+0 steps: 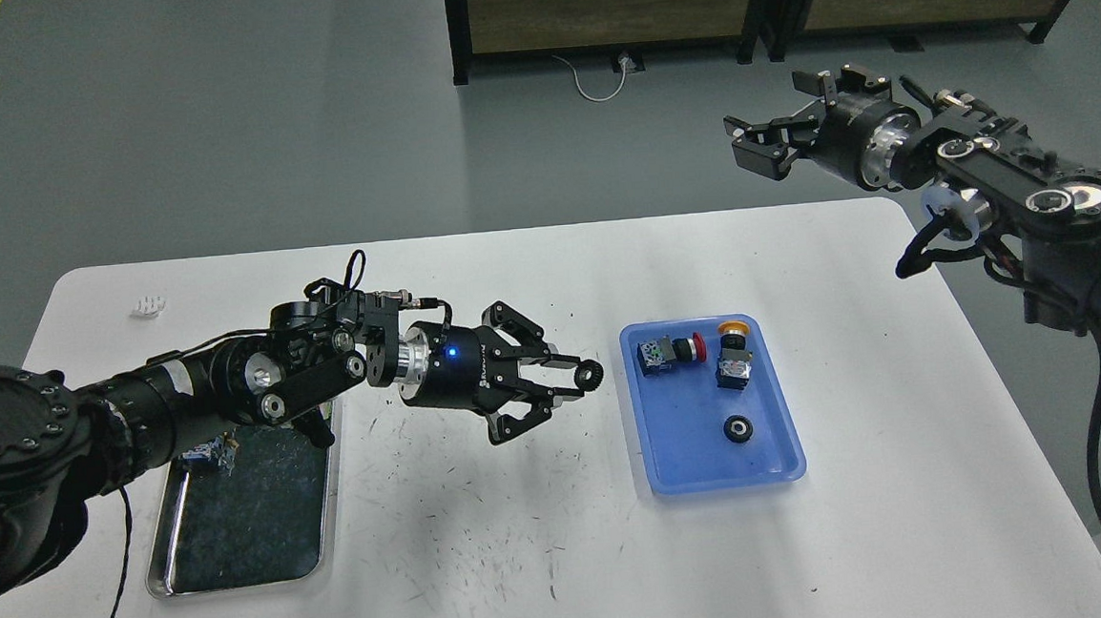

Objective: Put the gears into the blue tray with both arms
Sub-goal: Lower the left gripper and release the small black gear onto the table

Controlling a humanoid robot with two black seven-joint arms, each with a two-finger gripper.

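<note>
Left end effector [569, 384] pinches gear [590, 374] at fingertips, above surface [488, 542] centre, beside blue tray [666, 455]. Second gear [737, 429] lies in tray by two push-button switches [697, 355]. Right end effector [758, 146] spread open, empty, beyond surface's far right corner. Steel tray [159, 553] partly hidden under left arm.

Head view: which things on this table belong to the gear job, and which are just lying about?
Part of the job:
- gear in the left gripper
- gear in the tray
- blue tray
- right gripper, raised, empty

Lying about:
- red-capped switch
- yellow-capped switch
- steel tray
</note>
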